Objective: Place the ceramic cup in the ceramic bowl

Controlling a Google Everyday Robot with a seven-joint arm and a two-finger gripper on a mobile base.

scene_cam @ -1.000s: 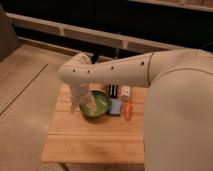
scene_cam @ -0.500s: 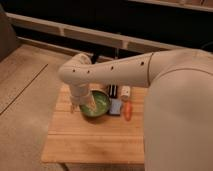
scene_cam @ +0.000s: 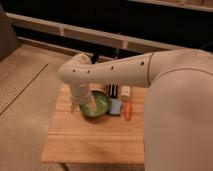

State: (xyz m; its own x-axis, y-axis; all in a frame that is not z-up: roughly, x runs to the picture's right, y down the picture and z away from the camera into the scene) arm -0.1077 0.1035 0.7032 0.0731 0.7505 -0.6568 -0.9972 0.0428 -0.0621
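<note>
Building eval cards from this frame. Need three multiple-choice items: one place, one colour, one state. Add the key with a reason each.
1. Where is the flat blue item?
A. on the wooden table, between the ceramic bowl and the orange item
B. inside the bowl
C. on the floor

2. What colour is the bowl's inside?
A. white
B. green
C. red

3. How does the bowl stand?
A. upside down
B. on its side
C. upright, opening up

Key:
1 A: the blue item lies flat on the table, next to the bowl, with the orange item on its other side.
2 B: the inside shows glossy green.
3 C: the green inside faces up. The gripper is above the bowl, with its empty fingers over the green inside.
</note>
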